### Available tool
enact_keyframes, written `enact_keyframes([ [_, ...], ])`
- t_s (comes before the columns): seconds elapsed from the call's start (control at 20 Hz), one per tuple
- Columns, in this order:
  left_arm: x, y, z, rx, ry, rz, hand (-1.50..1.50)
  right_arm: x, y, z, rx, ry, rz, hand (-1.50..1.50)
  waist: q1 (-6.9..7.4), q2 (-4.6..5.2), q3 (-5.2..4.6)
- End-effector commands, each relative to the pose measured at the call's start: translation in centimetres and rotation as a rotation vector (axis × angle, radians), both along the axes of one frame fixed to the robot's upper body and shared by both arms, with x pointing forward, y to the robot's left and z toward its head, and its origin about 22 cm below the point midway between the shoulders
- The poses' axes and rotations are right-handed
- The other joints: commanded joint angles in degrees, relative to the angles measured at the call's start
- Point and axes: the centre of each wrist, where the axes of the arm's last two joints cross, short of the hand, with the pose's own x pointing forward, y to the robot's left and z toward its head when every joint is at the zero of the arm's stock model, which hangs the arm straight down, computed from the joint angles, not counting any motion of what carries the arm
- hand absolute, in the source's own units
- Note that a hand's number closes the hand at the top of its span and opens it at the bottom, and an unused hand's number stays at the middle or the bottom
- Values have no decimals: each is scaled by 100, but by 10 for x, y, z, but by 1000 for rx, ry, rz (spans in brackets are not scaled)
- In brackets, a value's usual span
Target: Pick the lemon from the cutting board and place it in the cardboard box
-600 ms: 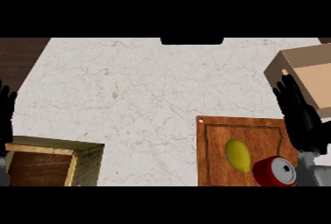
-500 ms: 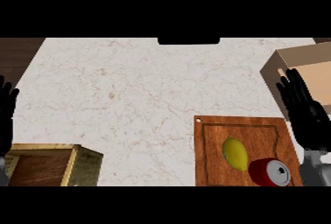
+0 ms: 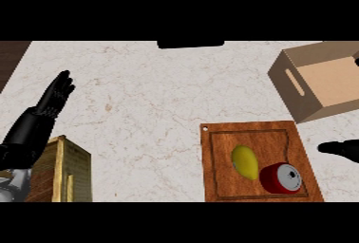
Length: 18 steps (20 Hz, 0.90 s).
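Head view puts the lemon (image 3: 243,162) lying on the wooden cutting board (image 3: 224,142), near the board's middle, its long axis running roughly toward and away from me. Just beside it, at its lower right and touching or nearly touching, lies a red can (image 3: 281,178) on its side, its pale round end facing up. Both sit inside the groove that runs round the board's edge. Nothing of mine touches the lemon.

My right hand (image 3: 339,148) shows only at the view's right edge, level with the board's right side and a little apart from it; so little of it is in the picture that I cannot tell whether those fingers are straight or curled.

Beyond the board, at the upper right, the cardboard box (image 3: 293,85) stands open-topped and turned at an angle, a slot handle cut in its near wall. It touches or nearly touches the board.

Well away on the left, my left hand (image 3: 52,97) rests over the marble counter (image 3: 140,95) with fingers straight and released, pointing away from me, holding nothing. Below it, at the lower left, is a wooden crate (image 3: 70,163). A dark object (image 3: 191,44) sits at the counter's far edge.
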Motion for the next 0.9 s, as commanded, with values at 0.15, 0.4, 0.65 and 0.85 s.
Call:
enact_keyframes([
  [0.15,15,-4,-10,66,6,-106,0,-30,-11,-10,-339,-94,178,-150,109,55,-70],
  [0.4,12,-3,-21,67,-2,-134,0,-40,-2,36,-533,-71,196,-150,187,33,-86],
  [0.65,7,-21,-21,63,13,-154,0,-53,30,40,-834,91,261,-150,243,19,-97],
  [0.85,18,-28,-19,59,-14,-160,0,-64,67,33,-944,155,291,-150,346,59,-91],
])
